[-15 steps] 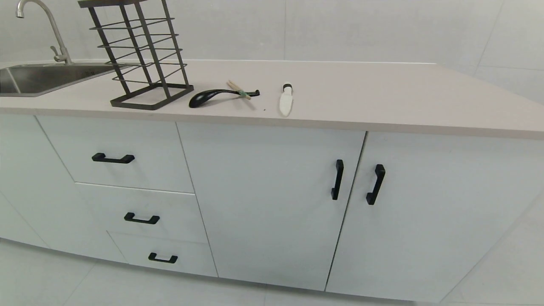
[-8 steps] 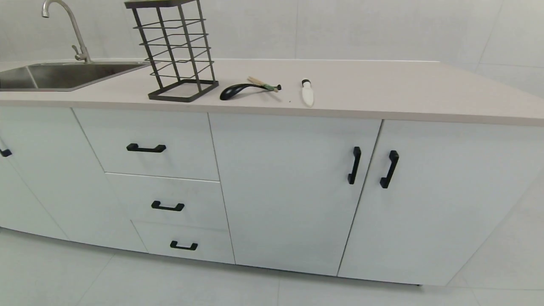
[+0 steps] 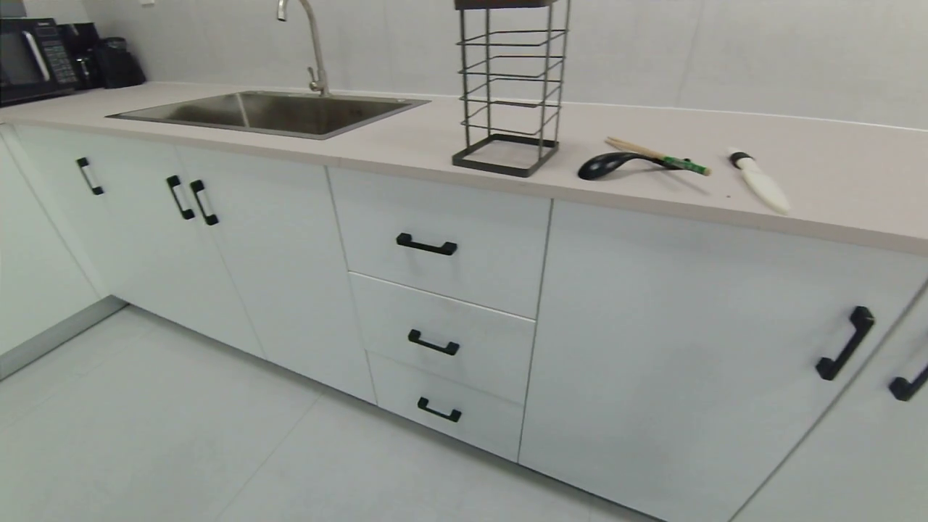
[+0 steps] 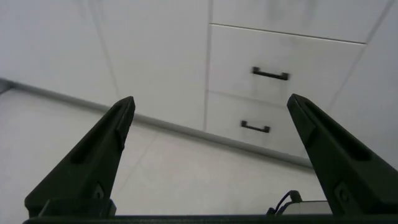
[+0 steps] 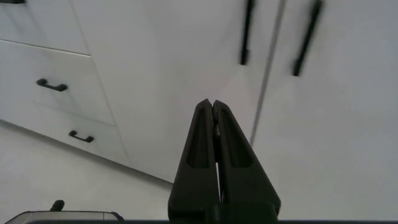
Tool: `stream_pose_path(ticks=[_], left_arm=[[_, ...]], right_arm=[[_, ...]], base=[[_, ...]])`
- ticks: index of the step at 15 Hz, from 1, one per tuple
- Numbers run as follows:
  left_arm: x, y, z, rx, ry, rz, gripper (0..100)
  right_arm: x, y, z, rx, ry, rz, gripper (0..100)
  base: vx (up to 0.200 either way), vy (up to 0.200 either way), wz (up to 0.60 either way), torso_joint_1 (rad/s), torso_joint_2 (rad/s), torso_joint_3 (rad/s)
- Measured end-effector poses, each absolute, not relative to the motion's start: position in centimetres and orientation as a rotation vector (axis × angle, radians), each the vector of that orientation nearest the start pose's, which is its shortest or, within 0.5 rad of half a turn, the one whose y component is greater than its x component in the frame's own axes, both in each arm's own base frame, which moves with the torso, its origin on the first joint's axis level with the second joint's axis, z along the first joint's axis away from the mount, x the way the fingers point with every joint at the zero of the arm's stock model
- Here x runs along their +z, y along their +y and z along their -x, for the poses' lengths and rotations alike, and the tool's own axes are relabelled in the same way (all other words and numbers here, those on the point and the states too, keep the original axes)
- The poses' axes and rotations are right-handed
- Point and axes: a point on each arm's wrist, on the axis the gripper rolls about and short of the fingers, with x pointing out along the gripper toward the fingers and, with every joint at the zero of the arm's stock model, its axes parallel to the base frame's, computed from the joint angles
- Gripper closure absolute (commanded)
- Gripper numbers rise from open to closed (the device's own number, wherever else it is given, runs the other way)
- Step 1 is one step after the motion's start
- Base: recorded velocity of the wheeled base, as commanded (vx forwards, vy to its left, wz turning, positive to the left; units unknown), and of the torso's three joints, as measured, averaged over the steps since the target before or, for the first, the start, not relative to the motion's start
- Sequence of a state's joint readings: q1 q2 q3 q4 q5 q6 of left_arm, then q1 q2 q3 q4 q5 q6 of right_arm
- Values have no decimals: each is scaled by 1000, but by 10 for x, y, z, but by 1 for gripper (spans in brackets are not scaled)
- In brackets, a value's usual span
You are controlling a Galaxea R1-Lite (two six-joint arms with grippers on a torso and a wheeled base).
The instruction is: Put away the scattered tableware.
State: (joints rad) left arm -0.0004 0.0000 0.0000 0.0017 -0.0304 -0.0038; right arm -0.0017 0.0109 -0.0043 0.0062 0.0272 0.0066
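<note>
On the beige countertop [image 3: 652, 123] lie a black spoon [image 3: 607, 164], a pair of wooden chopsticks [image 3: 656, 155] resting across the spoon's handle, and a white knife [image 3: 759, 186] with a black band, farther right. A tall black wire rack [image 3: 511, 87] stands just left of the spoon. My left gripper [image 4: 211, 106] hangs low before the drawers, open and holding nothing. My right gripper [image 5: 212, 109] is shut and empty, facing the cabinet doors.
A steel sink [image 3: 268, 111] with a faucet [image 3: 308, 36] sits left of the rack. A microwave [image 3: 32, 58] stands at the far left. Three drawers with black handles [image 3: 426, 245] are below the rack, cabinet doors [image 3: 689, 348] on either side. The floor [image 3: 181, 449] lies open.
The head camera has swung to the left, so the rack and tableware now sit right of centre and the sink and microwave have come into view. The tableware itself has not moved.
</note>
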Motion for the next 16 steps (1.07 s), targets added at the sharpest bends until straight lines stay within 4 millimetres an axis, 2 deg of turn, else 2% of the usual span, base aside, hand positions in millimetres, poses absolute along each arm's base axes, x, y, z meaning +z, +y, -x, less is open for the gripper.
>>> stream_pose_path(ticks=[2, 6, 9, 12, 16], left_arm=[[75, -1, 23, -30, 2, 4, 0], [75, -1, 23, -31, 0, 4, 0], [75, -1, 23, -31, 1, 6, 0], [75, -1, 23, -35, 0, 13, 0], [75, -1, 23, -35, 0, 6, 0]], right_arm=[[76, 1, 22, 26, 13, -8, 100], [76, 1, 22, 26, 12, -8, 100], [76, 1, 22, 25, 15, -8, 100], [76, 1, 22, 24, 14, -9, 100], [76, 1, 22, 24, 13, -7, 100]], base=[[0, 0, 0, 0, 0, 0], [200, 0, 0, -2, 4, 1], [0, 0, 0, 0, 0, 0], [0, 0, -600, 1, 5, 7], [0, 0, 0, 0, 0, 0]])
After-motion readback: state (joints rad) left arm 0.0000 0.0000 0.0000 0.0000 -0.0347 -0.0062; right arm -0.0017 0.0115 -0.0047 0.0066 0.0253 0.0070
